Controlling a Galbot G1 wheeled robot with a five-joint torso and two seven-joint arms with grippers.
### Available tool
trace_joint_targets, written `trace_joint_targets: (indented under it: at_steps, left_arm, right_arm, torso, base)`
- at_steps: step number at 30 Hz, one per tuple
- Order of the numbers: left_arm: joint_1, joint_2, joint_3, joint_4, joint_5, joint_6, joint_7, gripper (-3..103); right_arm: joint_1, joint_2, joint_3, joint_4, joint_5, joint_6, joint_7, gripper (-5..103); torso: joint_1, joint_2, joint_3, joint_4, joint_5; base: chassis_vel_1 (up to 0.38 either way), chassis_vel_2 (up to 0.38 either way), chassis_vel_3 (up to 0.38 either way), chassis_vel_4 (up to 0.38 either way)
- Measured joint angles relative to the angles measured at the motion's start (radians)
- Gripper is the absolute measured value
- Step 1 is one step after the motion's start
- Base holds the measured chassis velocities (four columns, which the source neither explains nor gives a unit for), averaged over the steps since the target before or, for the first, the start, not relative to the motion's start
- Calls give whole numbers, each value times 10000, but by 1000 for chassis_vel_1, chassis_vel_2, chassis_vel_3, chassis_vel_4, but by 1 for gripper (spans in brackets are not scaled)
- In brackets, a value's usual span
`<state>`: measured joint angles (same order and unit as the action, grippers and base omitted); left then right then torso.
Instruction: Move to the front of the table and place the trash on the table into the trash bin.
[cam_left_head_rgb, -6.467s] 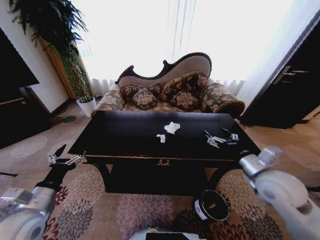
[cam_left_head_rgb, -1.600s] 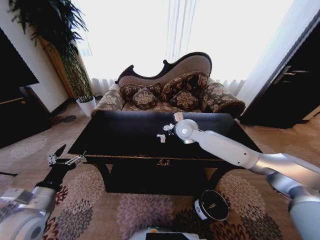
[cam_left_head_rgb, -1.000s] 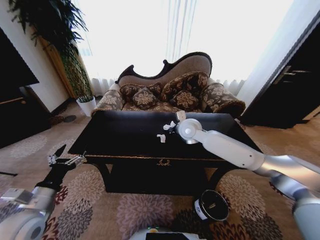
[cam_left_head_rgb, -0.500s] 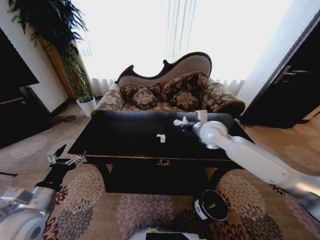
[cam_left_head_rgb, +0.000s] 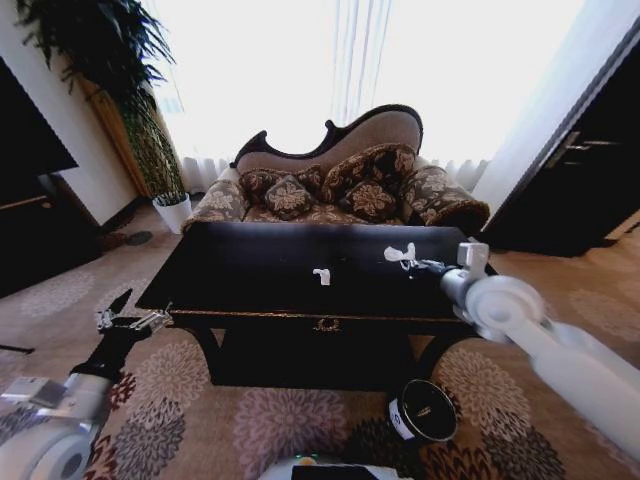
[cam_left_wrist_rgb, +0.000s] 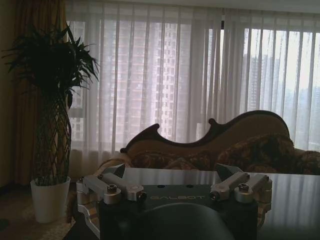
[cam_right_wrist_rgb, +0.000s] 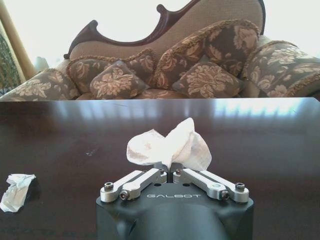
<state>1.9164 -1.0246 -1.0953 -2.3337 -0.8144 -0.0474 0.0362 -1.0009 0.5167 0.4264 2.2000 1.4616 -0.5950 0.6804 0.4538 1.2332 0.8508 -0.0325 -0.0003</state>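
Nearest you, the small dark cylindrical trash bin (cam_left_head_rgb: 422, 411) with its white side label stood on the patterned carpet just in front of the table's right end, mouth open and nothing visible inside, though from the head view I could not see to its bottom. To the left and low, your left gripper (cam_left_head_rgb: 133, 320) hung parked beside the front left corner of the large glossy black table (cam_left_head_rgb: 250, 285) with gold edge trim, its fingers spread apart and holding nothing, exactly where it had been in every earlier frame.

Over the right part of the tabletop, your right gripper (cam_left_head_rgb: 415, 264) had its fingers clamped on the crumpled white tissue (cam_right_wrist_rgb: 169, 146), which stuck up out of the pinch and sat clear of the glossy surface. That was the change: about a second before, the same gripper was at the table's centre over the tissue, and it had since pulled back rightward, carrying the tissue with it.

Farther in, the small white paper scrap (cam_left_head_rgb: 321, 275) was still lying alone near the middle of the table, untouched.

So I judged the first piece of trash secured and in transit, not yet over the bin. The bin sat well below and nearer than the held tissue, so your arm had to come back and down before letting go. The scrap remained for a second trip.
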Motion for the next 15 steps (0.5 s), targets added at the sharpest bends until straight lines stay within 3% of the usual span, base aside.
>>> trace_joint_targets:
  at_steps: [8,15]
  left_arm:
    - [0,0,0,0,0,0,0,100]
    - [0,0,0,0,0,0,-1,100]
  right_arm:
    - [-2067,902,2058,594,-749,55,-627,1]
    - [-2701,1391,3040,850,-1126,241,-1255,1]
  torso:
    - [0,0,0,-2,1]
    - [0,0,0,1,0]
  base:
    - [0,0,0,0]
    - [0,0,0,0]
